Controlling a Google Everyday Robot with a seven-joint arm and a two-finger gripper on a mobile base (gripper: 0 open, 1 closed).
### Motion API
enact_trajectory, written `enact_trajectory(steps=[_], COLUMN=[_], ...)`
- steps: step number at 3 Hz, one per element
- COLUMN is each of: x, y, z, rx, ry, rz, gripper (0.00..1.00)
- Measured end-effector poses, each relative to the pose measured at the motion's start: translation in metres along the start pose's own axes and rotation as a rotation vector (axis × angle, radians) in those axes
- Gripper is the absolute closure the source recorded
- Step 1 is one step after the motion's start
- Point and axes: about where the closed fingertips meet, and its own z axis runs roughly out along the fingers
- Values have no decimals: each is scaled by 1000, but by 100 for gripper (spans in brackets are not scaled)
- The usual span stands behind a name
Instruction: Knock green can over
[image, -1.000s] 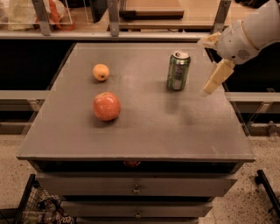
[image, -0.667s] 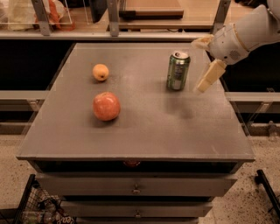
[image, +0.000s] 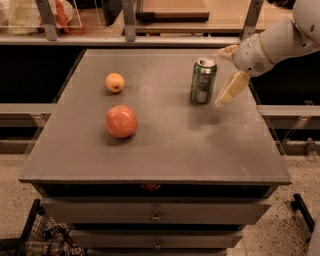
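Here, the green can (image: 203, 81) stands upright on the grey table (image: 165, 155), in the far right part of the top. Its silver rim and pull-tab face up, and its pale label markings face the camera. It casts a soft shadow on the surface in front of it.

The gripper (image: 220, 78) is just to the right of the can, at about can height, and comes in from the right edge on a white arm (image: 280, 40). Its two pale fingers (image: 231, 89) are spread apart and hold nothing. One reaches toward the can's top rim from behind, and the other angles down to a point near the table beside the can's base. The fingertips sit very close to the can's right side, but I cannot tell whether either one touches it.

A red apple (image: 121, 121) sits left of centre and nearer the camera, well apart from the can. A small yellow-orange fruit (image: 114, 82) sits behind the apple toward the far left, roughly level with the can. Neither fruit touches anything else.

Drawers (image: 155, 216) with small pulls sit below the tabletop. A wire basket (image: 37, 235) holding some packets shows at the lower left, on a speckled floor. A shelf (image: 150, 40) with metal uprights runs behind the table.
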Motion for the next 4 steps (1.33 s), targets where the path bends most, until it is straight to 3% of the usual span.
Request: enact_trajectory(steps=[2, 4], x=[0, -16], y=[-13, -4], z=[15, 35], rx=[-24, -115], ry=[-142, -285], rz=[38, 70], gripper=[0, 0])
